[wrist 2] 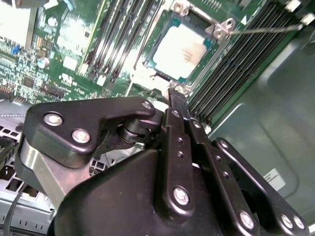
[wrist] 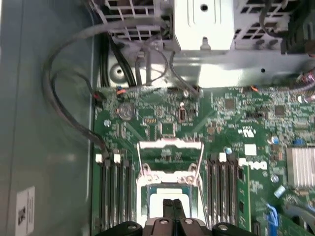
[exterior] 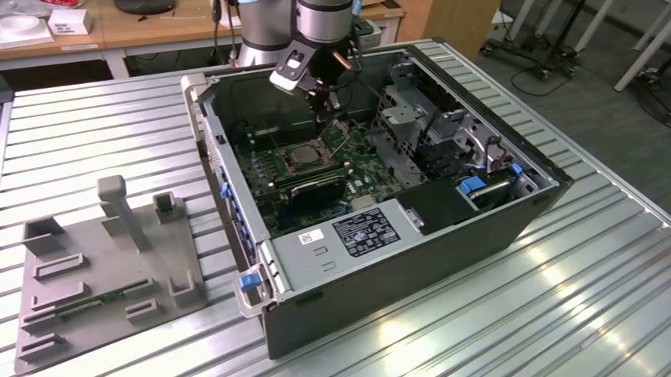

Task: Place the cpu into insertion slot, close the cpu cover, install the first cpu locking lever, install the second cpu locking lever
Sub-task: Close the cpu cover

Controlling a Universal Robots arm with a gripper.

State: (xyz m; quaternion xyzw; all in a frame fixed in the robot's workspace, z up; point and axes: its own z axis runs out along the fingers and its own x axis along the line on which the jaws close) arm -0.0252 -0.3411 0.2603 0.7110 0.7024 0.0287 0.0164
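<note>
One step of the four looked finished, would you say?

Yes. The cpu (wrist 2: 179, 49) lay flat in the insertion slot (wrist 2: 209, 49), pale face up, on the green board (wrist: 236, 123) inside the open computer case (exterior: 504, 228).

And the cpu cover?

In the first wrist view the cpu cover (wrist: 170, 143) stood tilted up off the slot on its hinge, and the board showed through its window. I judged it not yet closed.

So the levers were undone too?

They seemed so. One locking lever (wrist: 140, 162) and the other locking lever (wrist: 200, 169) were thin wires raised along either side of the cover. Neither was hooked down, as far as I could tell.

Where was the gripper?

The gripper (wrist: 172, 205) hung just over the slot's edge, close to the cpu. I could not tell whether it touched anything. Its fingers were drawn together with barely a slit between them, and nothing was pinched there.

Three steps left, then?

By my reckoning, yes: the cover and both levers.
</note>
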